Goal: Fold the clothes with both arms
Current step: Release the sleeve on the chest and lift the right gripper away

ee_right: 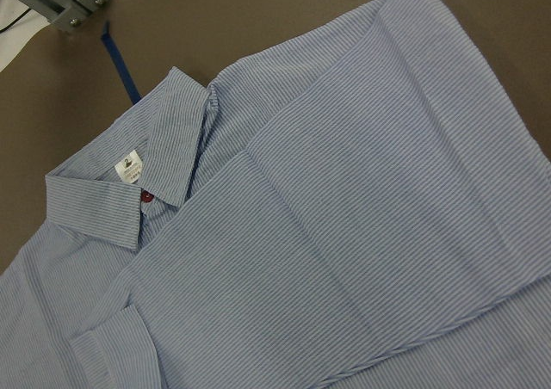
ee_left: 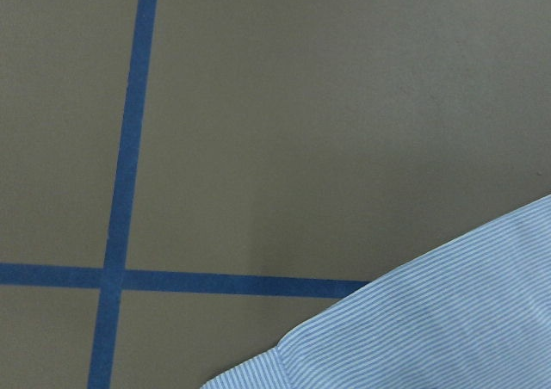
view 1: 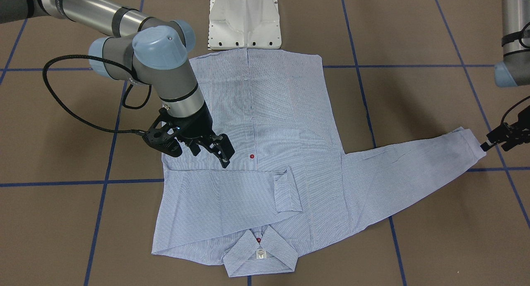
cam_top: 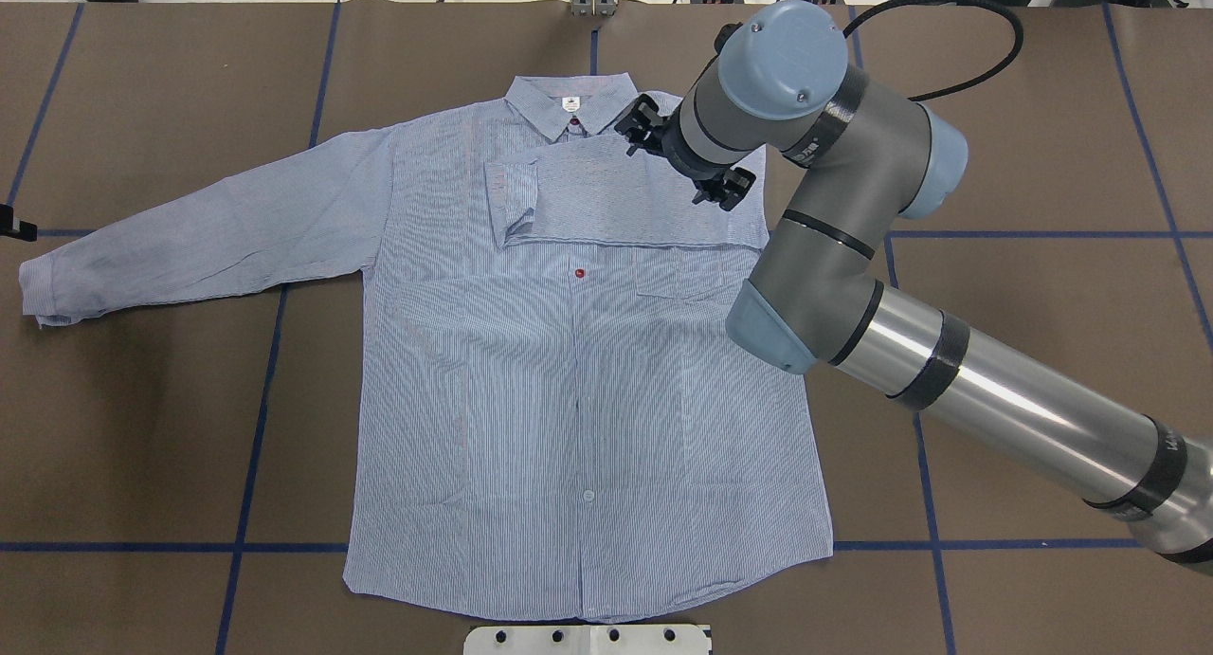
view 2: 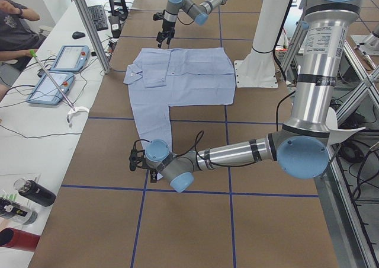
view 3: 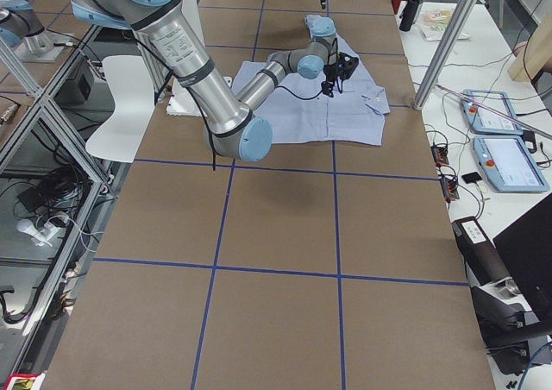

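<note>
Collar (view 1: 261,256) end of shirt (cam_top: 569,380) is nearest the front cam, hem twd robot base (view 1: 244,25). Shirt lies flat, buttons up, on surface (view 1: 414,236). R-side sleeve (cam_top: 621,200) folded across chest, L-side sleeve (cam_top: 208,243) stretched out. Chest pocket (cam_top: 678,300) flat, I can't see inside. R gripper (view 1: 210,150) over folded sleeve's shoulder end, fingers apart, holding nothing. L gripper (view 1: 485,145) just beside outstretched cuff; it's parted.
</note>
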### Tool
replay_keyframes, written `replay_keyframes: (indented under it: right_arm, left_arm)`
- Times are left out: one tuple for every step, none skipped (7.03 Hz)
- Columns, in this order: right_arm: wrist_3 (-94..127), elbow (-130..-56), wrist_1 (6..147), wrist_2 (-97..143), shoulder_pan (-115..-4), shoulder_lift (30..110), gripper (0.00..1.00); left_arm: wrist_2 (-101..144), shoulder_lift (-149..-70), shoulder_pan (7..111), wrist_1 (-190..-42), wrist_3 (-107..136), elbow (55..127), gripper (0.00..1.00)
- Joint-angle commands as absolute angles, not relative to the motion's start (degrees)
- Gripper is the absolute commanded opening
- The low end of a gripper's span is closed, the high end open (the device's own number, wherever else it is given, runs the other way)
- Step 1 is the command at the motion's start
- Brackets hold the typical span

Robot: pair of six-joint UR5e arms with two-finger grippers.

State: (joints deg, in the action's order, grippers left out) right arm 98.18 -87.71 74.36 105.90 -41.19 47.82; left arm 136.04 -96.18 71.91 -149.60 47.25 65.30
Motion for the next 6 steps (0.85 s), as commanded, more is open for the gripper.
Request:
replay_keyframes:
  right_arm:
    - [98.2,-91.6,74.5,108.4,-43.0,50.7,1.00]
    - [98.2,-93.3,74.5,108.3,-43.0,51.8,1.00]
    - [98.3,-93.3,74.5,108.2,-42.9,51.9,1.00]
    - [98.2,-93.3,74.5,108.2,-42.9,51.9,1.00]
    - [98.3,-93.3,74.5,108.2,-42.9,51.9,1.00]
    - [98.3,-93.3,74.5,108.3,-42.9,51.9,1.00]
  left_arm:
    - [137.0,-96.0,69.8,-149.8,51.9,64.4,0.88]
    - [138.7,-95.8,68.6,-150.7,53.9,64.3,0.84]
    - [138.7,-94.3,68.5,-152.0,53.9,64.4,0.81]
    - [138.8,-94.3,68.4,-152.5,55.0,64.4,0.74]
    - [138.7,-94.2,68.2,-152.6,55.6,64.4,0.61]
    - [138.7,-94.2,68.2,-152.7,56.4,64.4,0.46]
